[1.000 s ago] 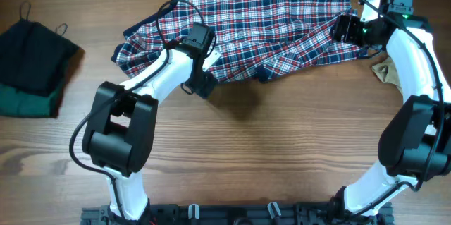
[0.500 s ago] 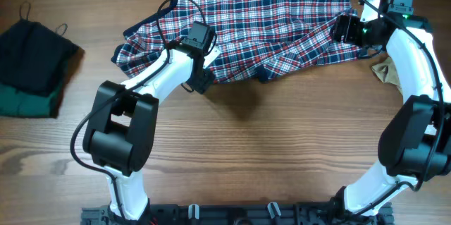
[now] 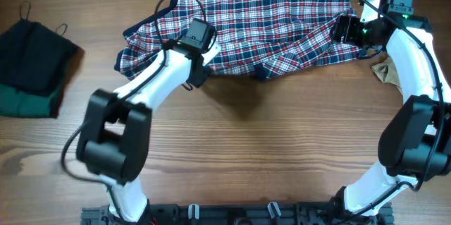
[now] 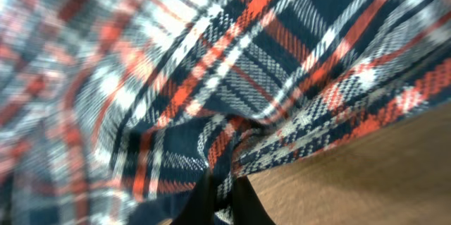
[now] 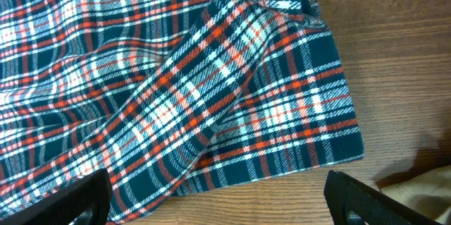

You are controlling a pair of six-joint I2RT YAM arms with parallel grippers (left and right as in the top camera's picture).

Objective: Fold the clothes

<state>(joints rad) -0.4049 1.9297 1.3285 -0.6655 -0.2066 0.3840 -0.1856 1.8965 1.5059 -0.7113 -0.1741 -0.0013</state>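
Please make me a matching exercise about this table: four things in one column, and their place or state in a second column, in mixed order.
1. plaid shirt
2. black and green garment
3. beige cloth
4. right hand

A. at the table's left edge
B. open, over the shirt's end
C. spread along the far side
D. beside the right arm

Pairs: 1-C, 2-A, 3-D, 4-B.

Bare desk point(image 3: 268, 154) lies open along the near edge, while the plaid shirt point(image 3: 275, 24) blocks the far edge, dark clothes point(image 3: 32, 63) the left edge, and a tan cloth point(image 3: 386, 71) the right.
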